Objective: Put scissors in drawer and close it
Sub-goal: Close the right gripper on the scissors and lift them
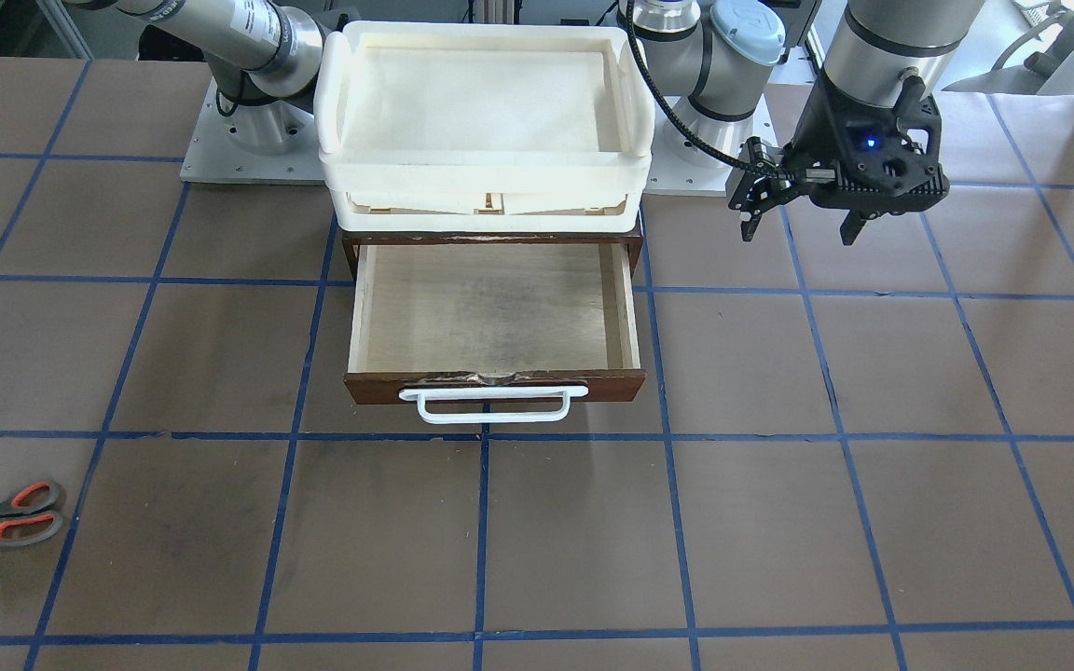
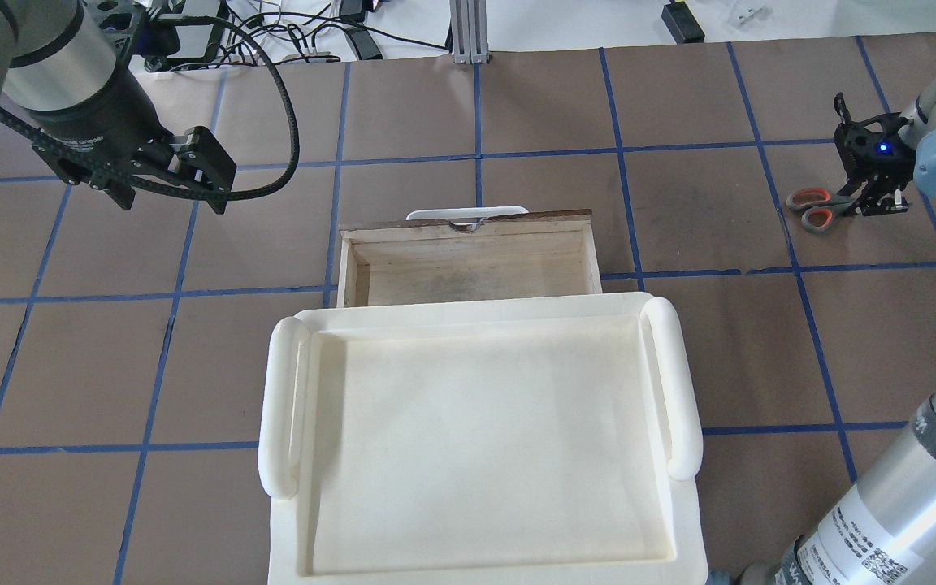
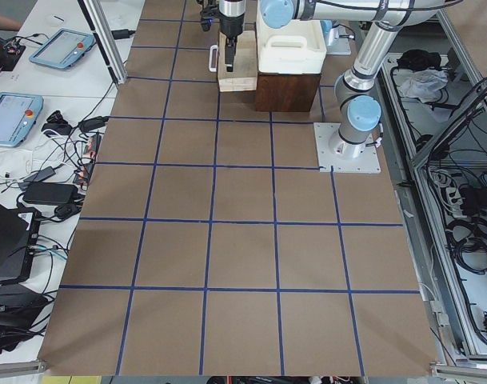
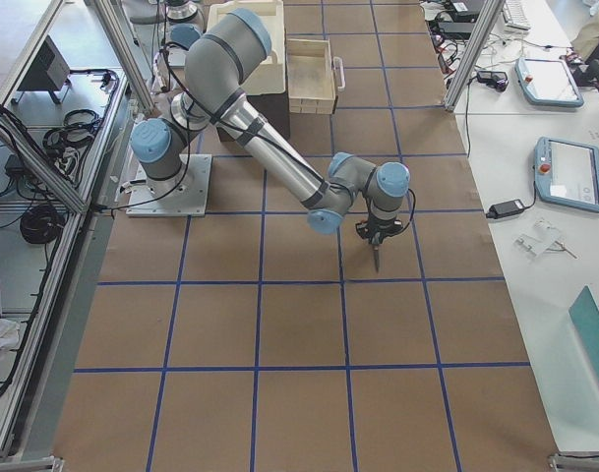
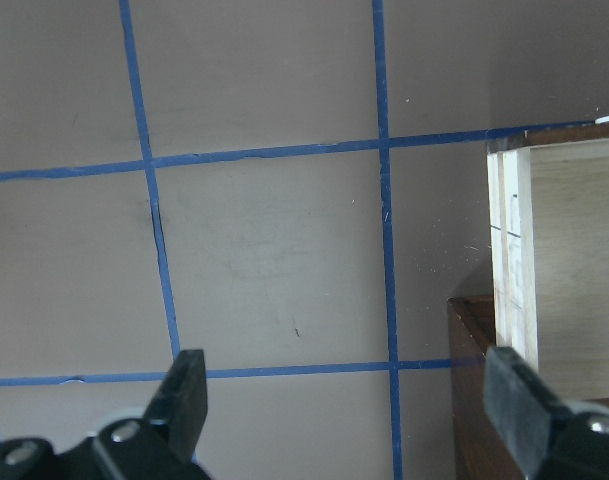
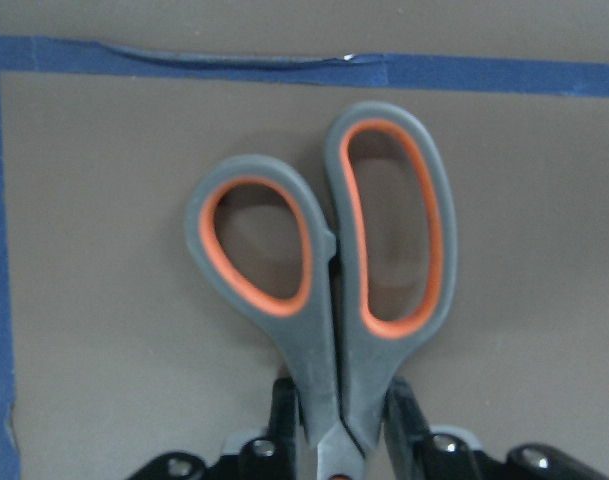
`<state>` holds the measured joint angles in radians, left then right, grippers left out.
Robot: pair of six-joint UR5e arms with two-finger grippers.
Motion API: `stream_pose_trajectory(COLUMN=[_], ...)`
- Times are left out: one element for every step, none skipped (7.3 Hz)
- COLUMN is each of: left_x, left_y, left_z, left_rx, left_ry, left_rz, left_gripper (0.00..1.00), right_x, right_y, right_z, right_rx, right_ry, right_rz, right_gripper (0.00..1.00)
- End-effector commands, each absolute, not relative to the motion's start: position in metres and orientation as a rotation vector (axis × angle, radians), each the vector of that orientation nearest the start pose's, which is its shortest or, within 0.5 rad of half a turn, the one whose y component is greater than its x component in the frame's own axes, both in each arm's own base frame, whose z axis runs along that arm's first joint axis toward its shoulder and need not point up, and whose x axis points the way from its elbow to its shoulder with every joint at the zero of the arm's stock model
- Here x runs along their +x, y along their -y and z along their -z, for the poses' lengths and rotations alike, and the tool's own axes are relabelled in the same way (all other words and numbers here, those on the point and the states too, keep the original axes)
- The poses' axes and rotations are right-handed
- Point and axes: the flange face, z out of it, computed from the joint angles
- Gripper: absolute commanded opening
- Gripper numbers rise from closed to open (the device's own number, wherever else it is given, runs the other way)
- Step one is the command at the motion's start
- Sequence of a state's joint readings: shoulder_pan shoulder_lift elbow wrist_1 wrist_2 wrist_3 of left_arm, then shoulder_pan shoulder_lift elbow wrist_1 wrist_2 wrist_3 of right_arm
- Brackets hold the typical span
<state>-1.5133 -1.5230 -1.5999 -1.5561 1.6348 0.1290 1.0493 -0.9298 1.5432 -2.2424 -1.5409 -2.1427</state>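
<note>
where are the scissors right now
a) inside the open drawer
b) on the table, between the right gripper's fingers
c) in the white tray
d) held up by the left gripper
b: the scissors lie on the table off to the robot's right, their neck between the fingers of the right gripper, while the drawer stands open with nothing in it.

L end effector [image 1: 798, 228] open, up | R end effector [image 2: 877, 203] clamped, low
</note>
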Motion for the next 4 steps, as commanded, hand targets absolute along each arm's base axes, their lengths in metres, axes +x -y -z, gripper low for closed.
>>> stream_pose_trajectory(left_x=[-0.099,-0.099,-0.104,-0.104], left_y=[0.481,0.481,0.481,0.481], left_z=[-0.499,-0.499,-0.501,-0.502], left_rx=[0.112,0.124,0.123,0.125], left_ry=[-3.077,-3.079,-3.142,-3.136], left_rz=[0.040,0.043,0.061,0.060], left_gripper=[1.00,1.00,1.00,1.00], right_x=[-0.221,-0.218,-0.212,-0.200], right_y=[0.656,0.650,0.639,0.625], right_z=[-0.215,-0.243,-0.277,-0.317], right_rx=[-2.338,-2.358,-2.357,-2.351], right_ry=[-2.227,-2.247,-2.245,-2.235], right_rz=[0.065,0.065,0.043,0.042], right_gripper=[0.06,0.05,0.04,0.04])
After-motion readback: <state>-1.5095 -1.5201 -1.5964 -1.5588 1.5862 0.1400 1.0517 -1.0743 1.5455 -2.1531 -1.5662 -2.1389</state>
